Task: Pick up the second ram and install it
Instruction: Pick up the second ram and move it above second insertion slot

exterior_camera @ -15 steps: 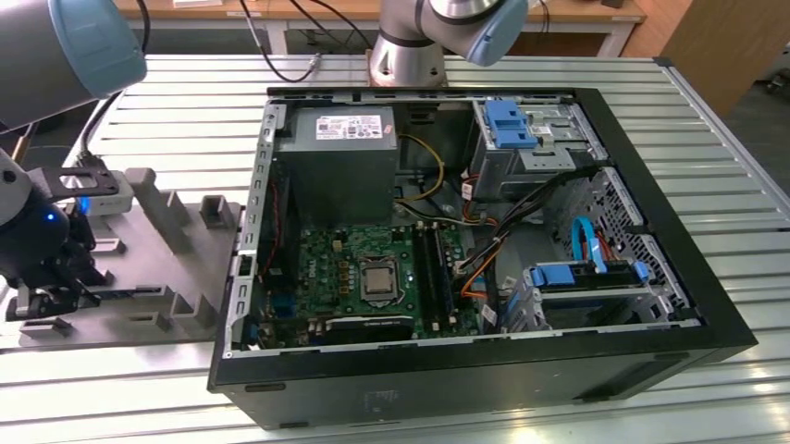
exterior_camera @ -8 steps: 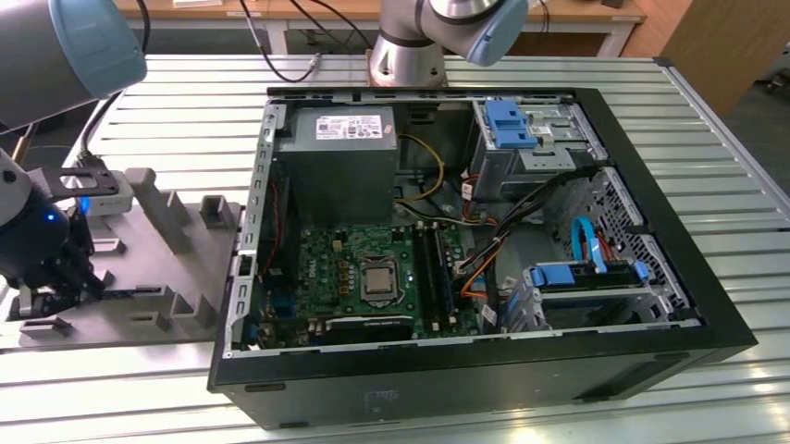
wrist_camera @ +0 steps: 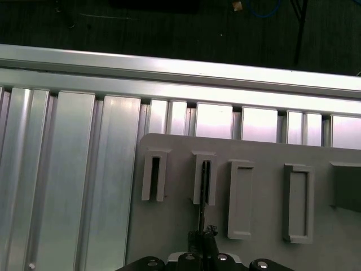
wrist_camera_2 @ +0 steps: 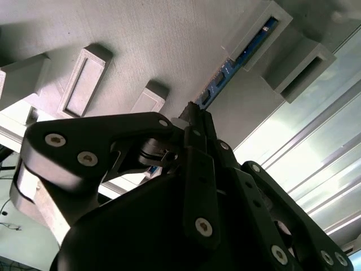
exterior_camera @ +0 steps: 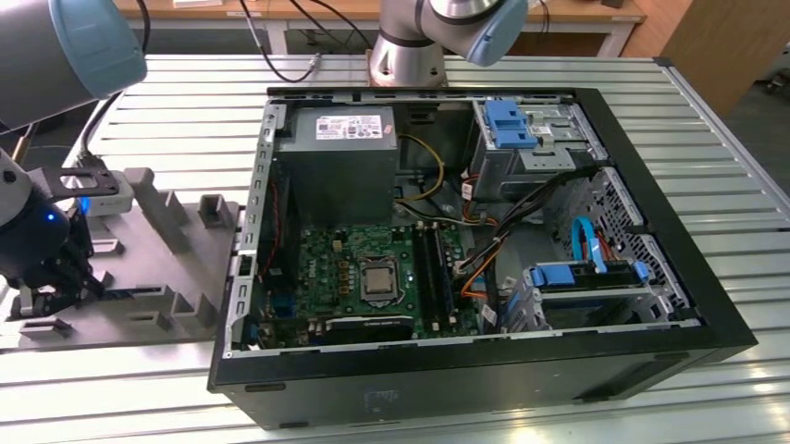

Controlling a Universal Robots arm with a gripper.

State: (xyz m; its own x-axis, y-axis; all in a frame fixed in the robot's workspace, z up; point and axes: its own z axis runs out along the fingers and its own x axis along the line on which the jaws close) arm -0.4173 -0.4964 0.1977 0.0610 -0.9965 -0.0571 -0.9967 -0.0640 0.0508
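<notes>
The second ram (wrist_camera_2: 243, 53) is a thin dark blue stick standing on edge in a slot of the grey moulded fixture (wrist_camera_2: 141, 39). In the first wrist view its narrow edge (wrist_camera: 205, 176) runs from the slot down to my gripper (wrist_camera: 202, 234). My gripper (wrist_camera_2: 194, 113) has its black fingers pressed together on the near end of the stick. In the exterior view my gripper (exterior_camera: 43, 294) reaches down onto the fixture (exterior_camera: 166, 242) at the exterior view's left, beside the open computer case (exterior_camera: 667, 277). The green motherboard (exterior_camera: 324, 268) lies inside the case with long black memory slots (exterior_camera: 432, 264).
A grey power supply box (exterior_camera: 336, 171) sits at the back of the case, with blue drive cages (exterior_camera: 512, 125) and loose cables (exterior_camera: 494, 250) toward the exterior view's right. The fixture has several upright posts (exterior_camera: 216, 213) and other slots (wrist_camera: 297, 203). Everything rests on a ribbed metal table (exterior_camera: 691, 120).
</notes>
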